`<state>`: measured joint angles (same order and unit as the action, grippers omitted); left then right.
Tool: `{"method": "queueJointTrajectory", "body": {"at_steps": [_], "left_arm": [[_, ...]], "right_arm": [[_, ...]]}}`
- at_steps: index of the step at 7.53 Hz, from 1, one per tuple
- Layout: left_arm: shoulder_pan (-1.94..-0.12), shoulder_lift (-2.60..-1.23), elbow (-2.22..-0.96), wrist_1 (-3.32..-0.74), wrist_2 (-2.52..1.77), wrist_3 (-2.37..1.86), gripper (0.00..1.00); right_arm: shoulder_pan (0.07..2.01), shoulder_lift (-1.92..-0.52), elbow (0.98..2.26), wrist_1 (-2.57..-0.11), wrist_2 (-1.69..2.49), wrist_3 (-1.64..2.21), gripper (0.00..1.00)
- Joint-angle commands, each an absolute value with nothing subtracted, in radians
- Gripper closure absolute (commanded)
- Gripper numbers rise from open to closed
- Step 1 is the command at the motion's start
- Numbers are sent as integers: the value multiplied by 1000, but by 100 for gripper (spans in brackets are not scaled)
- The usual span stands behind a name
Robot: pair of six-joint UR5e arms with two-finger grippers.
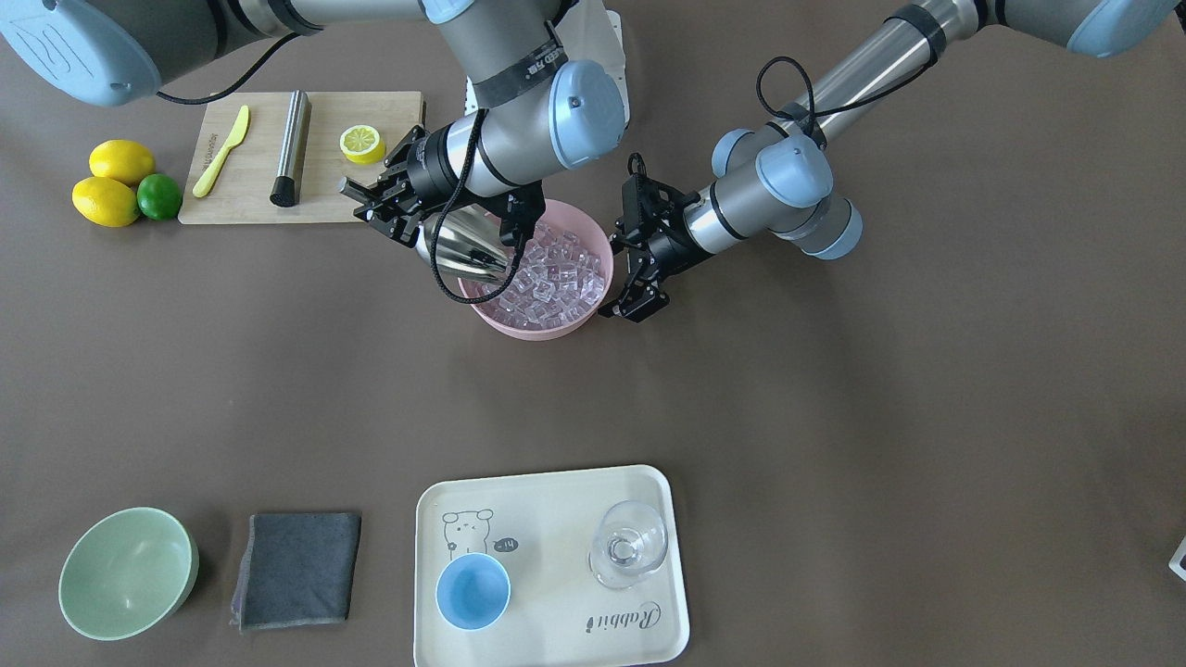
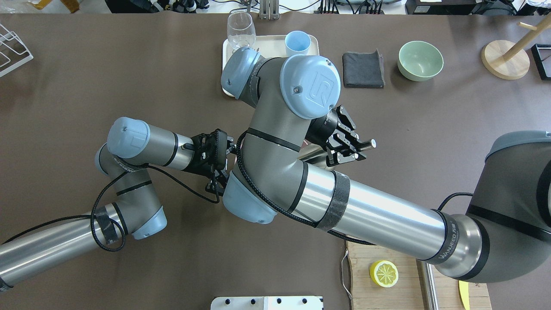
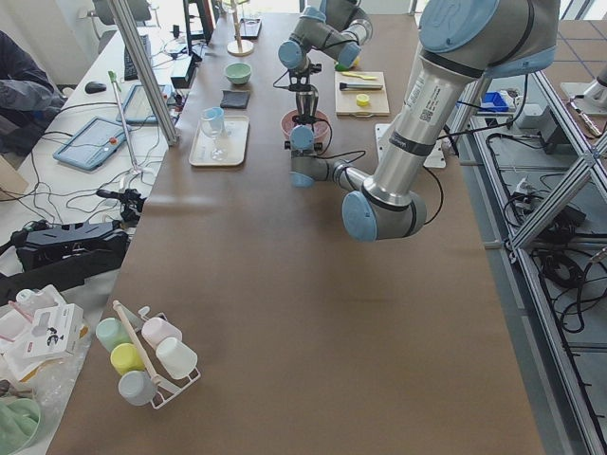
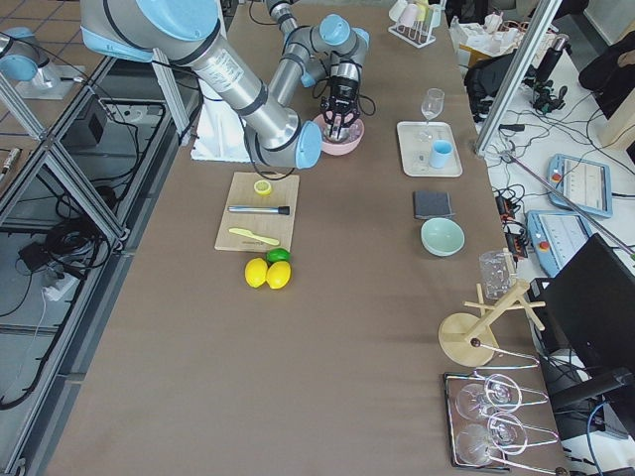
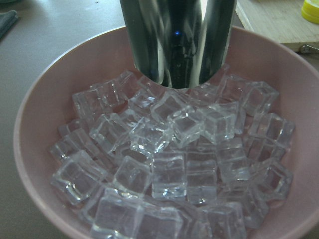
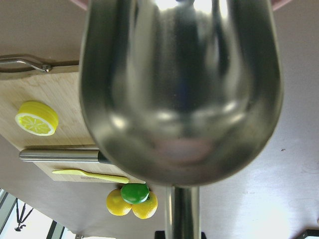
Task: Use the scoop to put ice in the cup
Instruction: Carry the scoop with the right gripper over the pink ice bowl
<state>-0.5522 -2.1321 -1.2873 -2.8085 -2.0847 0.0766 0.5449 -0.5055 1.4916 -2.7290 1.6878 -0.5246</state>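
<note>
Brown table (image 1: pixel 834 389), seen from the operators' side. Far half: pink bowl (image 1: pixel 533 329) near centre; to its left a bamboo cutting board (image 1: pixel 250 199), then two lemons (image 1: pixel 121 161) (image 1: pixel 105 201) and a lime (image 1: pixel 158 196), all three touching. Near edge, left to right: pale green bowl (image 1: pixel 125 574), folded grey cloth (image 1: pixel 296 570), cream tray (image 1: pixel 547 519).

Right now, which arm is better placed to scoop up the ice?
The right arm. The right claw grips the scoop, whose mouth is at the ice in the pink bowl. The left claw is open beside the bowl.
</note>
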Motion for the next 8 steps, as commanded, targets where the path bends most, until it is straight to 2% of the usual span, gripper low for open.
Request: {"method": "queueJointTrajectory", "body": {"at_steps": [1,8], "left_arm": [[-552,-2132,-1285,-2809,-2085,77,2],[-552,-2131,-1285,-2809,-2085,77,2]], "right_arm": [[535,-496,1461,-2709,1689,-503,100],[534,-472,1401,-2635,1697,-477,100]]}}
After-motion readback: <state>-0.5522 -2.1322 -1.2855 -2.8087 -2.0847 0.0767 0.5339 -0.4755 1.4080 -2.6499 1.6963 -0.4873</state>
